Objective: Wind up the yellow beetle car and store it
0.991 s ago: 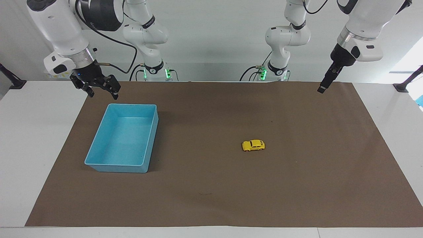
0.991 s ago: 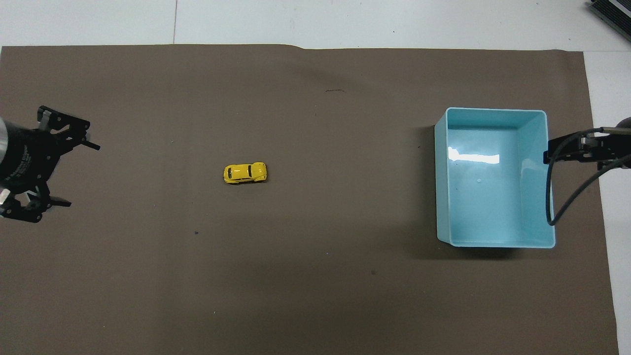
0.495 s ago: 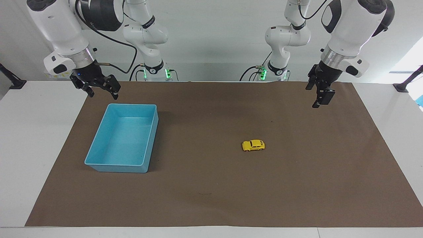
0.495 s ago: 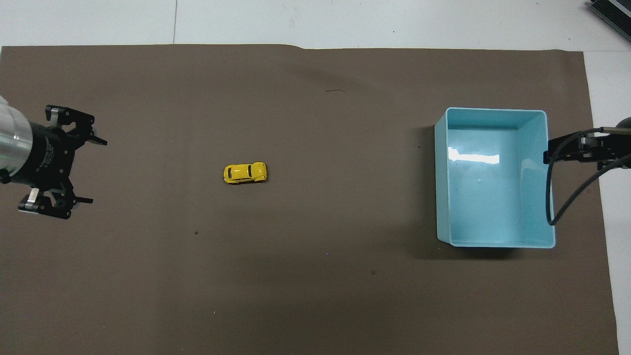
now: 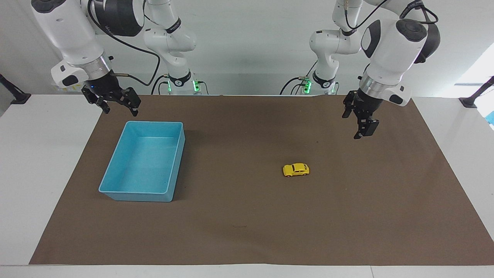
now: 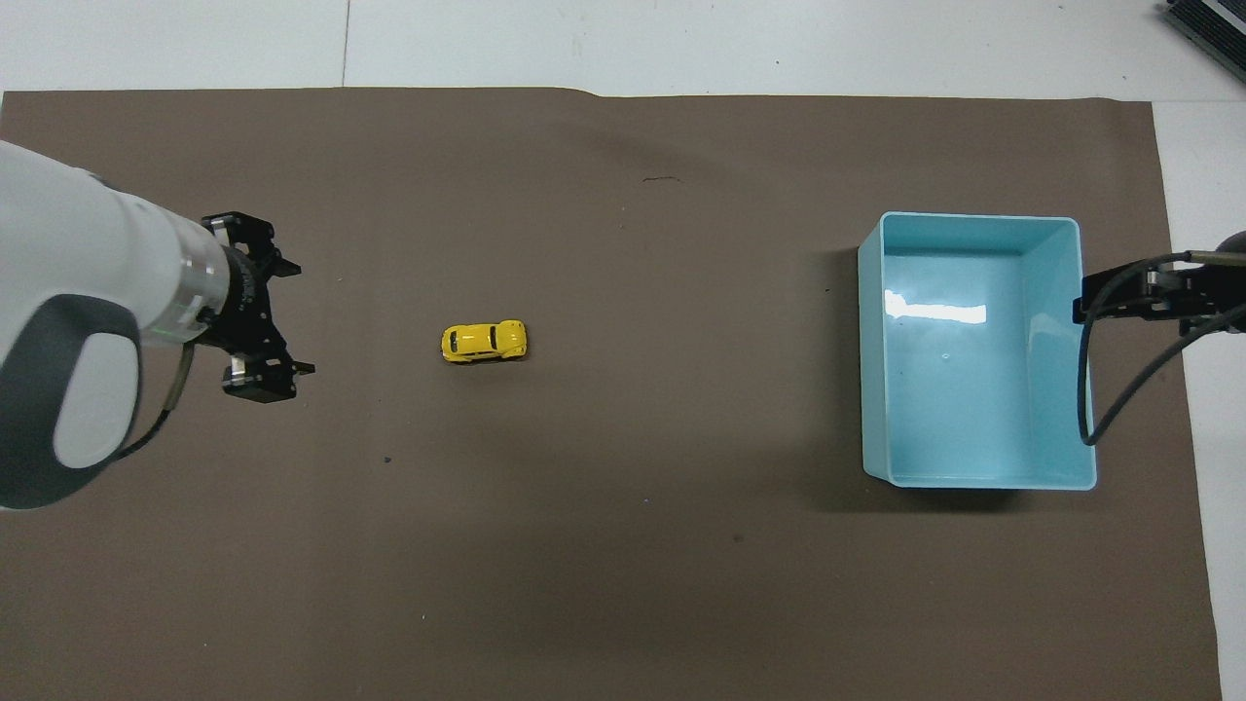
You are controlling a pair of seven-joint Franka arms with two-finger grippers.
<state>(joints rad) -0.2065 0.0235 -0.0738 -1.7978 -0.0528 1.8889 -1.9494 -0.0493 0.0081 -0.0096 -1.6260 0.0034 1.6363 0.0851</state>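
Note:
The yellow beetle car (image 5: 296,170) (image 6: 484,341) stands on its wheels on the brown mat, around mid-table toward the left arm's end. My left gripper (image 5: 350,126) (image 6: 302,318) hangs open and empty above the mat, beside the car toward the left arm's end, clearly apart from it. My right gripper (image 5: 120,112) waits open and empty, raised over the right arm's end of the mat beside the blue bin.
An empty light-blue bin (image 5: 154,122) (image 6: 973,216) sits on the brown mat (image 5: 247,231) toward the right arm's end. A black cable loops from the right wrist over the bin's rim in the overhead view. White tabletop surrounds the mat.
The left arm has swung in from the table's end over the mat, bringing its gripper lower and closer to the car. The right arm, car and bin have not moved.

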